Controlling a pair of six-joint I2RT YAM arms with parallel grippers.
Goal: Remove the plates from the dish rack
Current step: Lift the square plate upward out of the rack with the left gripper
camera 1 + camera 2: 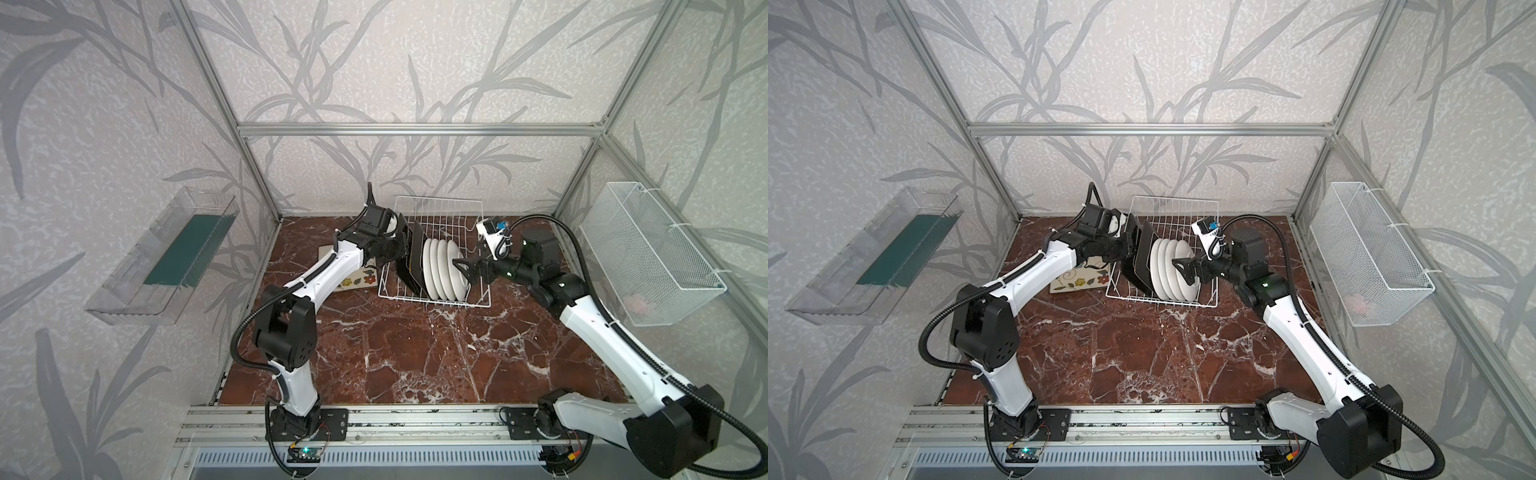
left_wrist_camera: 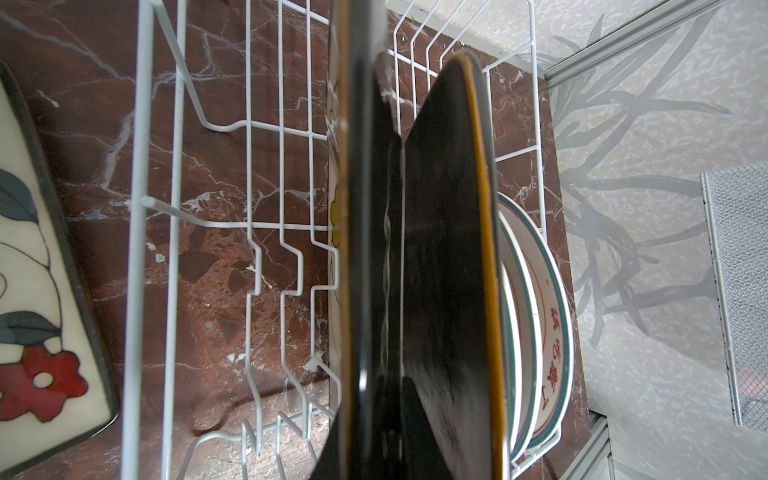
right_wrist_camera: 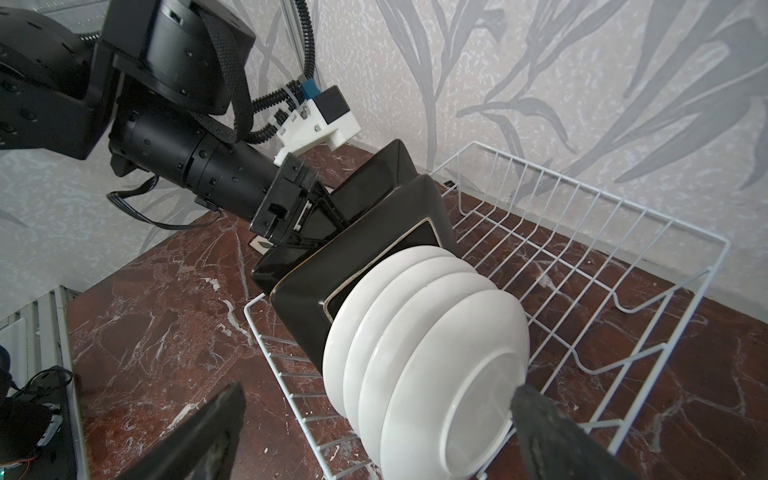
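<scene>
My left hand (image 3: 332, 218) is clenched on the end square plate (image 3: 386, 166) at the left end of the dish rack (image 1: 440, 212). The right wrist view shows that pinch. My right hand (image 1: 463, 273) is spread wide beside the round plates (image 1: 442, 270). Only the left wrist view shows their green rims.

Left arm (image 1: 320, 278), right arm (image 1: 594, 328): white shells, black joints, black corrugated conduit (image 1: 536, 216), green joint light (image 1: 1264, 285). Right gripper (image 3: 378, 388): black wedge fingers (image 3: 552, 436).
</scene>
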